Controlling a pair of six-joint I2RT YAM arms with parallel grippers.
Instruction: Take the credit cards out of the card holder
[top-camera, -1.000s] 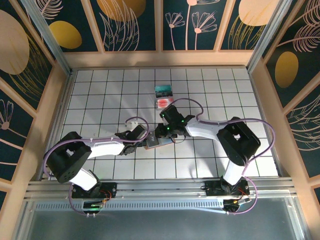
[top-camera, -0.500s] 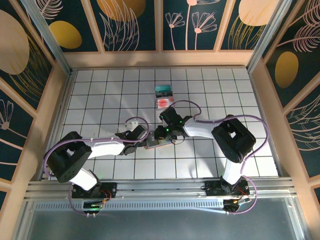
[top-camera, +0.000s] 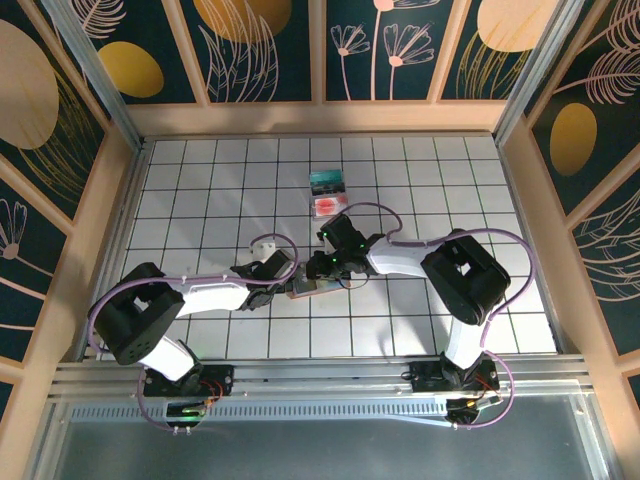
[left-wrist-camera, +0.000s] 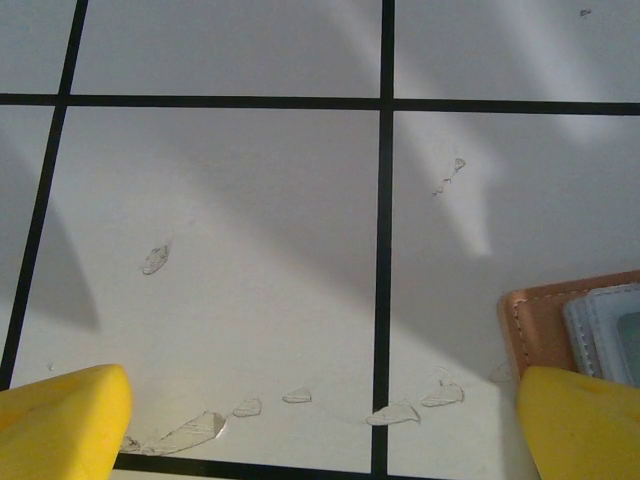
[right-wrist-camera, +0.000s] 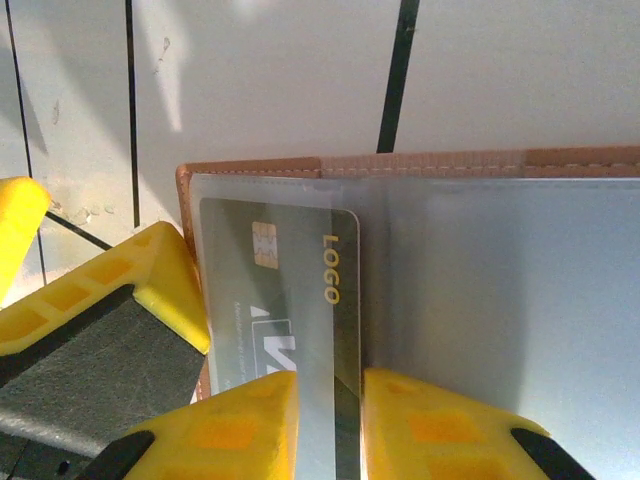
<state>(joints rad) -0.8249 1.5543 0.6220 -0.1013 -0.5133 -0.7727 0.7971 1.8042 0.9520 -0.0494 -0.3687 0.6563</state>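
The right gripper had slid slightly left onto the open card holder lying between both arms, its jaws narrow astride a sleeved grey card. A real grip I could not tell. The left gripper, released wide, touched the holder's corner. Pulling out seemed about to begin.

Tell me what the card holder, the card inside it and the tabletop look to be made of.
Card holder: likely tan leather or imitation, matte, stitched edge; frosted plastic pocket. Card: probably glossy plastic, gold chip, printed lettering. Tabletop: hard white coated board, black lines, chipped flakes.
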